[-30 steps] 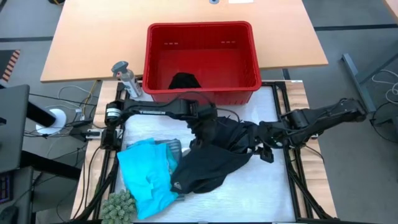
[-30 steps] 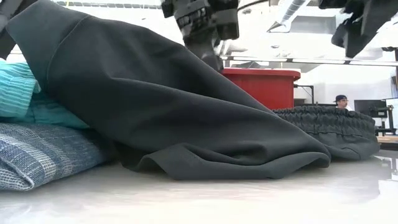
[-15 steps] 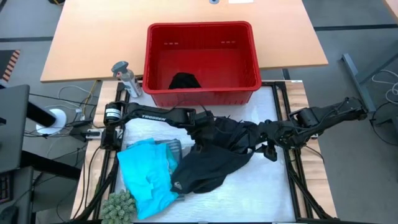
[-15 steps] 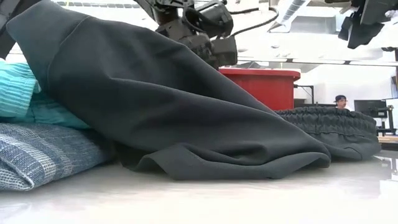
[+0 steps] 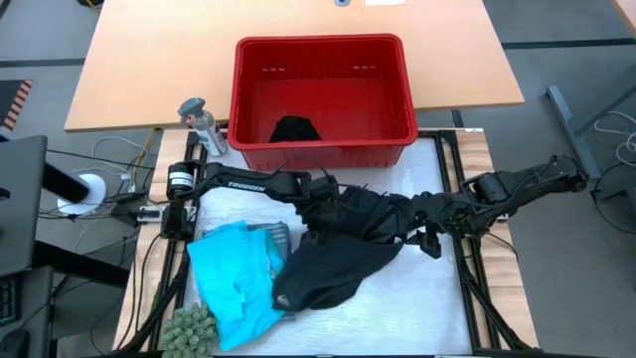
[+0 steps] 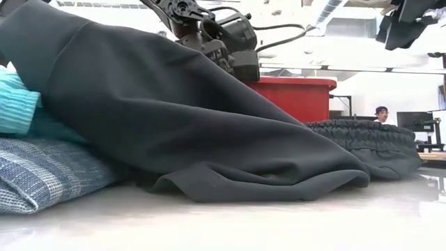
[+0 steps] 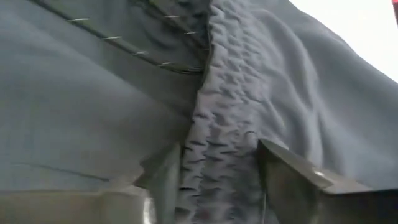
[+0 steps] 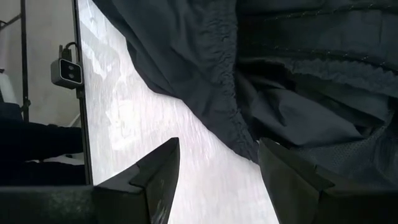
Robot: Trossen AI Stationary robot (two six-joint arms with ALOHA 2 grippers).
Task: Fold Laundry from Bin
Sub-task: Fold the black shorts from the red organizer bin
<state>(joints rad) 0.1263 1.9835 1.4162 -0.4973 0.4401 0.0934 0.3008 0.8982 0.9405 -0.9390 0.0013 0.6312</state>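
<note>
A black garment (image 5: 343, 249) is lying spread and rumpled across the middle of the white work mat (image 5: 397, 323), its gathered waistband bunched toward the mat's far edge, and it does not look folded yet. The left gripper (image 5: 323, 204) is pressing down on that waistband with its fingers spread apart, the ruched fabric sitting between them in the left wrist view, not yet clamped. The right gripper (image 5: 429, 214) is reaching in from the mat's right edge to the other end of the same waistband; its fingers are likewise parted, hovering beside the hem without gripping.

Near the mat's left edge a turquoise garment (image 5: 234, 283) is lying folded over a folded striped blue-grey one (image 5: 277, 237). Behind the mat, on the wooden table (image 5: 149, 60), the red bin (image 5: 323, 94) is still holding one dark piece (image 5: 295, 129). A grey bottle (image 5: 202, 124) is standing just beside the bin's left side.

By the look of things, emptying the bin is nearly finished, while folding is well under way.
</note>
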